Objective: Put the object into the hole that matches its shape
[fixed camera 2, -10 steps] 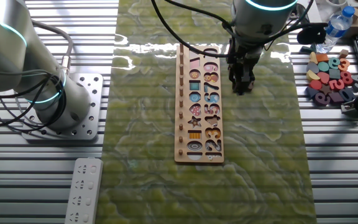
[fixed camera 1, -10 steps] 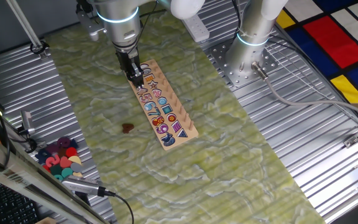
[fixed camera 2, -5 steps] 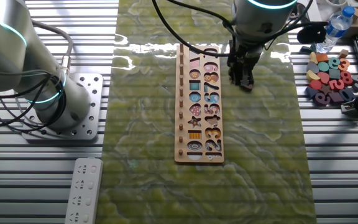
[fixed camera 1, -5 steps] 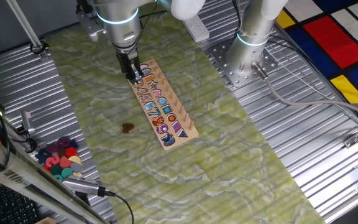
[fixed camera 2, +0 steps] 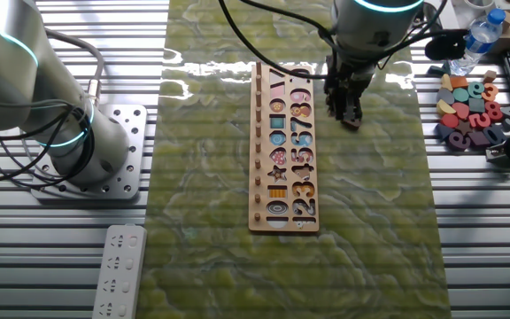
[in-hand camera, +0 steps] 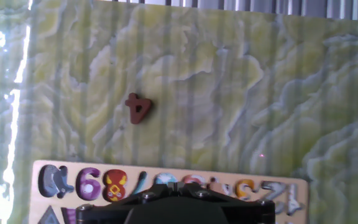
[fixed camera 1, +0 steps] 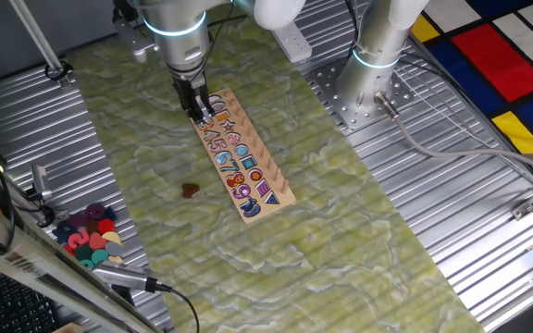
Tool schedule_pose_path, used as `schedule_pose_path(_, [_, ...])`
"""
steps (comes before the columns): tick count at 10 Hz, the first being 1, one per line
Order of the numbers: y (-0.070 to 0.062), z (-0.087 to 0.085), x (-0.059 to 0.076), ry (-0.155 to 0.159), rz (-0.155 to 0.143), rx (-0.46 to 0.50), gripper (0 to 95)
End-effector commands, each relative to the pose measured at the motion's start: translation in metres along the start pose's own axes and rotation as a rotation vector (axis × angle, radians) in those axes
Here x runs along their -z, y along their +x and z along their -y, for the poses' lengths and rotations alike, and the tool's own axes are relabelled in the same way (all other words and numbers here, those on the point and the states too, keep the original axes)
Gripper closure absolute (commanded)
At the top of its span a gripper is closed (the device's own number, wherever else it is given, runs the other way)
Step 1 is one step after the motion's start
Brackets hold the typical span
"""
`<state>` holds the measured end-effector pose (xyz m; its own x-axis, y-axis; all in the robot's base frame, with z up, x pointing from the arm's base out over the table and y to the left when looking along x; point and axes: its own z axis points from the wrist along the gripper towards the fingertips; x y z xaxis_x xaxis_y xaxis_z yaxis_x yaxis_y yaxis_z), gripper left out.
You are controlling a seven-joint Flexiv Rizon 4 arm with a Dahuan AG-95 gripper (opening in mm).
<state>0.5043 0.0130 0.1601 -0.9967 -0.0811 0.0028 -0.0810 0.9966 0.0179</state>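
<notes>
The object, a small flat dark red-brown piece (fixed camera 1: 190, 190), lies alone on the green mat to the left of the wooden puzzle board (fixed camera 1: 244, 159). In the hand view the piece (in-hand camera: 138, 107) lies well beyond the board (in-hand camera: 61, 168). My gripper (fixed camera 1: 196, 113) hangs over the board's far end, away from the piece, and its fingers are closed together with nothing between them. In the hand view the gripper (in-hand camera: 178, 185) shows at the bottom edge over the number row. In the other fixed view the gripper (fixed camera 2: 347, 113) hangs just right of the board (fixed camera 2: 281, 151), and the piece does not show clearly there.
A heap of pink, teal and yellow pieces (fixed camera 1: 87, 235) lies off the mat at the front left; it also shows in the other fixed view (fixed camera 2: 467, 108). A second arm's base (fixed camera 1: 376, 57) stands on the metal table. A white power strip (fixed camera 2: 118, 270) and a bottle (fixed camera 2: 483, 34) lie outside the mat.
My gripper has closed its fingers. The red-brown piece and the board have not moved.
</notes>
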Motion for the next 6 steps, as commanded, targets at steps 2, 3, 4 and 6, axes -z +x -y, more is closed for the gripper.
schedule_pose_path(2, [-0.016,-0.006,-0.022,-0.003,0.016,0.025,95.0])
schedule_pose_path(3, [-0.025,-0.009,-0.029,-0.001,0.012,0.024,95.0])
schedule_pose_path(4, [-0.035,-0.01,-0.041,-0.002,0.012,0.025,95.0])
schedule_pose_path(6, [-0.055,-0.016,-0.058,-0.002,0.017,0.032,95.0])
